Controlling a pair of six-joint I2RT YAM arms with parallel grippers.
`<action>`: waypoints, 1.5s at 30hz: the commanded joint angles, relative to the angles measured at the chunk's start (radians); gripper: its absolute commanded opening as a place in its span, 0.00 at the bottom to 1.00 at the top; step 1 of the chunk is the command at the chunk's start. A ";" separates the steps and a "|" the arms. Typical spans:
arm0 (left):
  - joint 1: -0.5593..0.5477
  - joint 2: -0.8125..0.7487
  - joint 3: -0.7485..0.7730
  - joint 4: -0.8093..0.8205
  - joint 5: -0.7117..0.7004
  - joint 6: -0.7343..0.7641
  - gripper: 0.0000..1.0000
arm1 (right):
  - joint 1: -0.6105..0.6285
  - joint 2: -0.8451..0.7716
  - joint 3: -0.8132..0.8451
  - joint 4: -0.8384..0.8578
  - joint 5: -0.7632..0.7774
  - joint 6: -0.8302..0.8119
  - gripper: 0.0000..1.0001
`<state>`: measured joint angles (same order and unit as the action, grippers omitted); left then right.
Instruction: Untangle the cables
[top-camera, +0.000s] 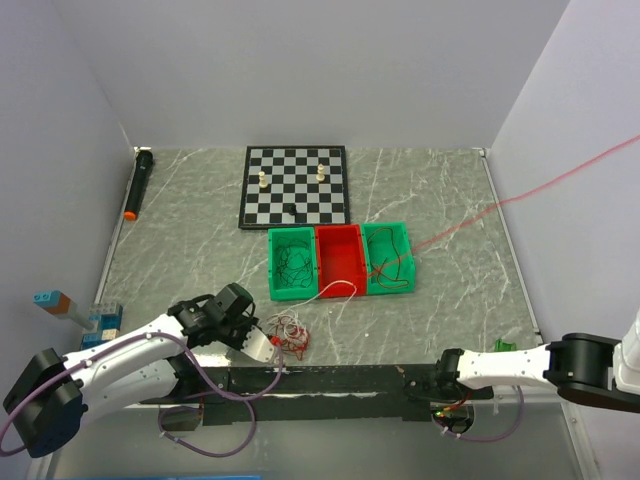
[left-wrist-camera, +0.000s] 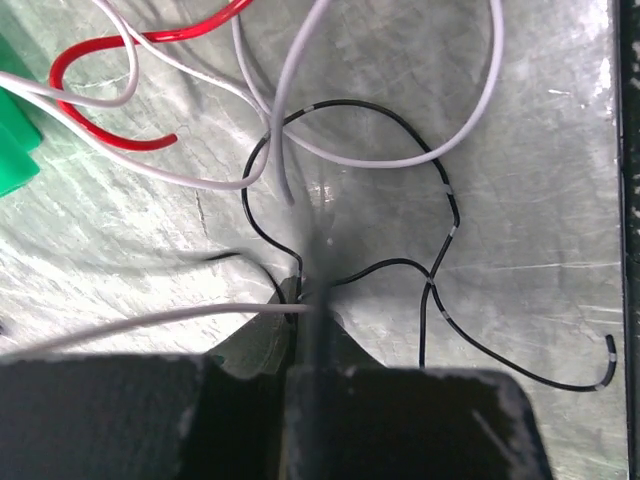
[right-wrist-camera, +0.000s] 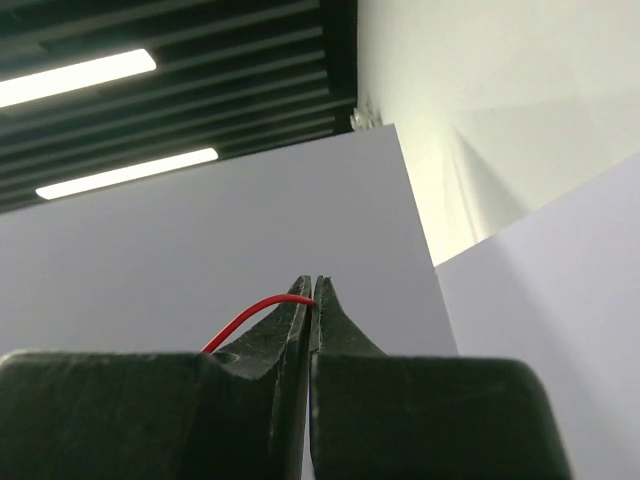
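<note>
Cables (top-camera: 288, 336) lie in a red, white and black tangle on the counter (top-camera: 450, 200), just in front of a row of three bins, with one white strand running up to the red bin (top-camera: 340, 264). Left gripper (left-wrist-camera: 309, 303) is down at the tangle, its fingers together and pinching a black cable where a white cable crosses. Right gripper (right-wrist-camera: 312, 285) points upward, clamped on a red cable (right-wrist-camera: 250, 315); the top view shows a taut red line running from the right-hand green bin (top-camera: 400, 283) off the right edge.
</note>
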<state>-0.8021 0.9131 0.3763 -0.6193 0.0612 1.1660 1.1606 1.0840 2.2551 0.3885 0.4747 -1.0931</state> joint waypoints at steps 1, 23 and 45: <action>0.003 -0.003 -0.002 -0.005 0.017 -0.058 0.02 | 0.010 -0.072 0.009 0.011 -0.054 0.071 0.00; 0.057 -0.115 0.291 -0.177 0.273 -0.272 0.87 | 0.011 -0.101 -0.299 -0.132 0.084 0.234 0.00; -0.103 0.300 0.644 0.359 0.560 -0.776 0.97 | 0.010 -0.110 -0.293 -0.347 -0.042 0.598 0.00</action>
<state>-0.8112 1.1610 1.0431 -0.5247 0.6136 0.5690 1.1652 0.9600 1.9331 0.0574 0.4652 -0.5377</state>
